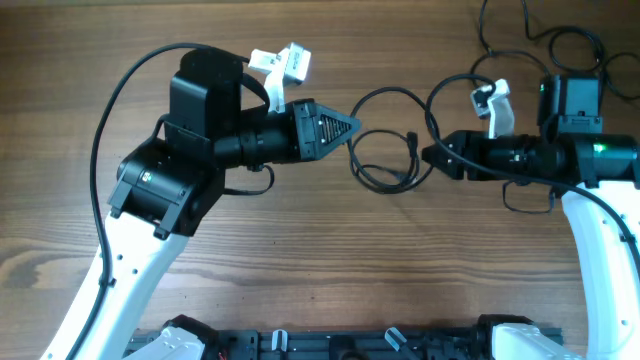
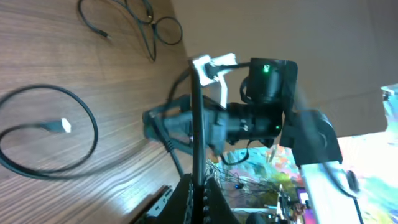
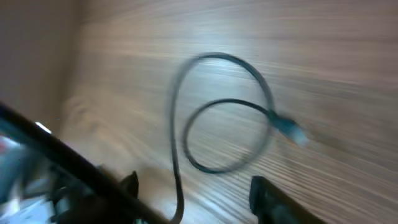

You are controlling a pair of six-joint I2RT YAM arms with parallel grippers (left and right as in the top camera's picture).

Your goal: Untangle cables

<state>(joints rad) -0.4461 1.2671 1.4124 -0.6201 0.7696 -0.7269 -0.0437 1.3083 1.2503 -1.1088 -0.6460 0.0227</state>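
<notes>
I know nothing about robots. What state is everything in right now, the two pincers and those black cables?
left pincer, shut, a black cable pinched in it.
right pincer, jaws apart, a strand of the looped cable between them, not clamped.
looped cable, lying slack in a loose loop, plug end free.
far cables, loose curls crossing one another.

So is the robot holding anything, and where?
The left gripper pinches a black cable along its cord. The right gripper straddles a strand, jaws open, holding nothing.
</notes>
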